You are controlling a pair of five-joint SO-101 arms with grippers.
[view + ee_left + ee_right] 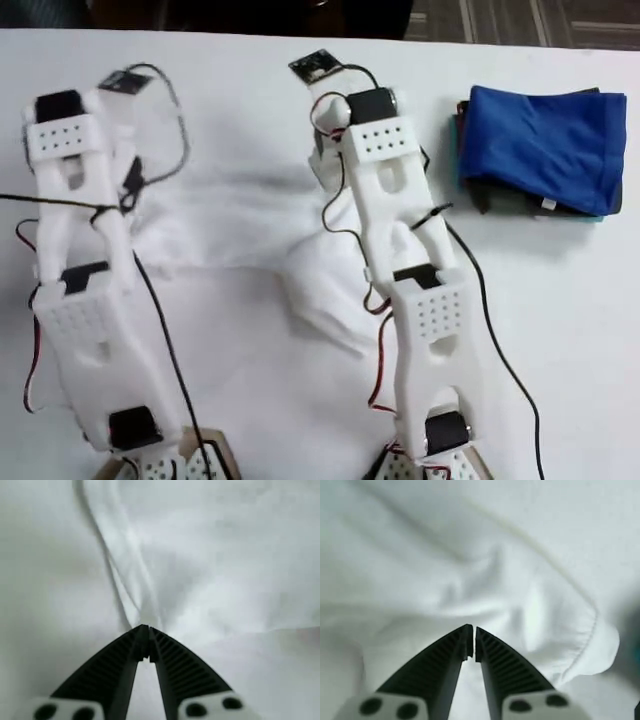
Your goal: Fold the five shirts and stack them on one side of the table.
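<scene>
The white shirt (250, 225) lies crumpled in the middle of the table (560, 330), stretched between the two arms, with a bunched lump of cloth just beside the right arm (430, 310). Against the white tabletop its edges are hard to follow.

The left gripper (144, 628) has its black ribbed jaws pressed together at the tips. A sharp ridge of the shirt's cloth runs straight out from where they meet, so it is pinching a fold. The right gripper (471, 630) is closed down to a thin slit, its tips nipped into a soft roll of the same shirt. A stitched hem (585, 635) curves past near that gripper.

Over toward the table's far right side sits the stack of folded shirts (480, 190), well apart from the white one. A blue shirt (540, 145) is on top, with darker ones showing at the edges beneath.

The left arm (85, 300) stands at the near left of the table. Black cables (160, 330) trail down along both arms across the tabletop.
</scene>
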